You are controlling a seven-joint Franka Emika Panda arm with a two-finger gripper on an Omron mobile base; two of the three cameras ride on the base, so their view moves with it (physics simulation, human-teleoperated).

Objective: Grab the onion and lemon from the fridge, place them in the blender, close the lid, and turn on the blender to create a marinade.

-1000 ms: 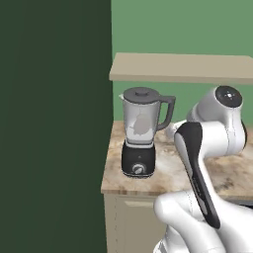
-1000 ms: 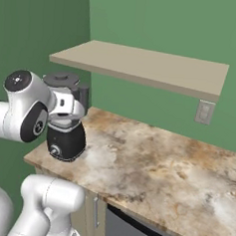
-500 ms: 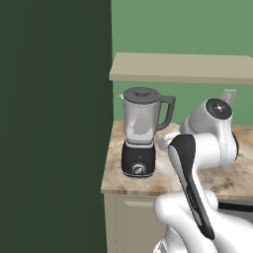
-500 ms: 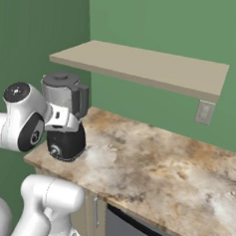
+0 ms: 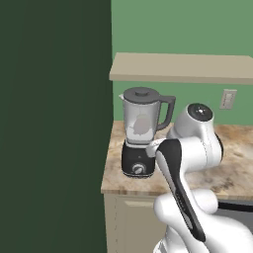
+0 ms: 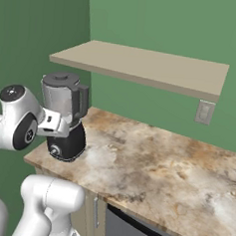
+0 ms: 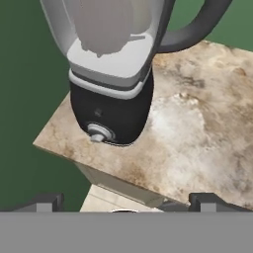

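The blender (image 5: 141, 133) stands upright at the left end of the marbled counter (image 6: 156, 167), close to its front edge, with the lid (image 5: 142, 92) seated on the jug mouth. The round knob (image 7: 99, 132) on the black base faces outward. A pale, blurred mass shows inside the jug; its contents cannot be identified. The gripper (image 7: 123, 203) hovers in front of the base, clear of it, jaws spread wide and empty. A beige shelf (image 6: 143, 64) runs above; a wall outlet (image 6: 204, 112) sits below its right end.
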